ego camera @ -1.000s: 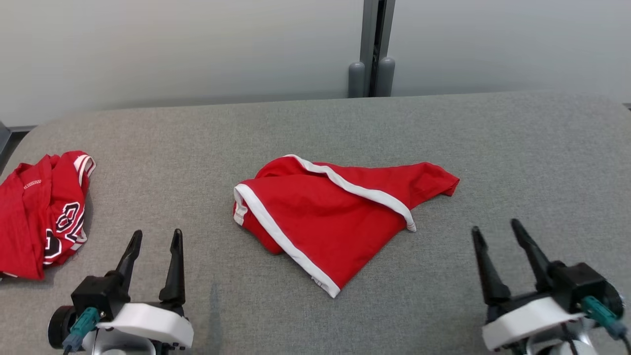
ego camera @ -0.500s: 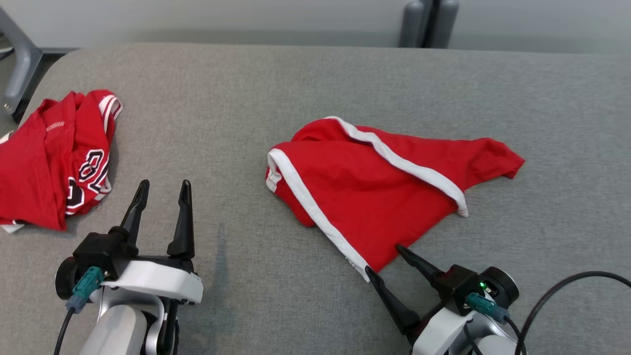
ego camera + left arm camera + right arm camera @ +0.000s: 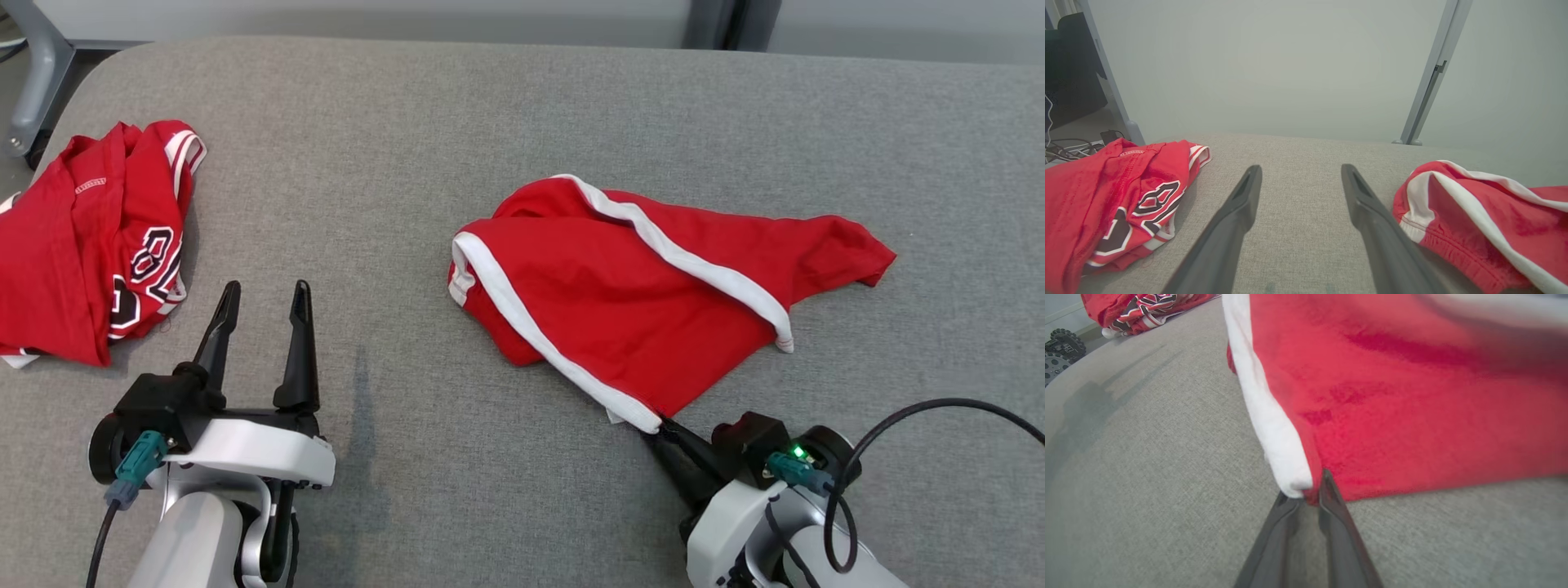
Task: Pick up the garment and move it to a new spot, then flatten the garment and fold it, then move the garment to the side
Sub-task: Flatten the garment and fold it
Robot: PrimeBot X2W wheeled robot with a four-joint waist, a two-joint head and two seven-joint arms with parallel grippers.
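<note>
Red against grey: pinching the near, white-hemmed corner of the crumpled basketball shorts (image 3: 653, 302), lying midway across the fabric table (image 3: 392, 114), with the right gripper (image 3: 665, 426), fingers pressed nearly together on the cloth. Probably gripping a corner for lifting without bunching. Holding the left gripper (image 3: 267, 286) spread and idle, well apart from shorts and from the red jersey (image 3: 90, 237) near the left edge. Leaving bare table beyond and rightward for moving.

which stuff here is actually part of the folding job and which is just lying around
Part of the job:
- red garment with white trim, in the middle
- right gripper, pinching its near corner
- left gripper, open, holding nothing

Just lying about:
- numbered red jersey, crumpled at the far left
</note>
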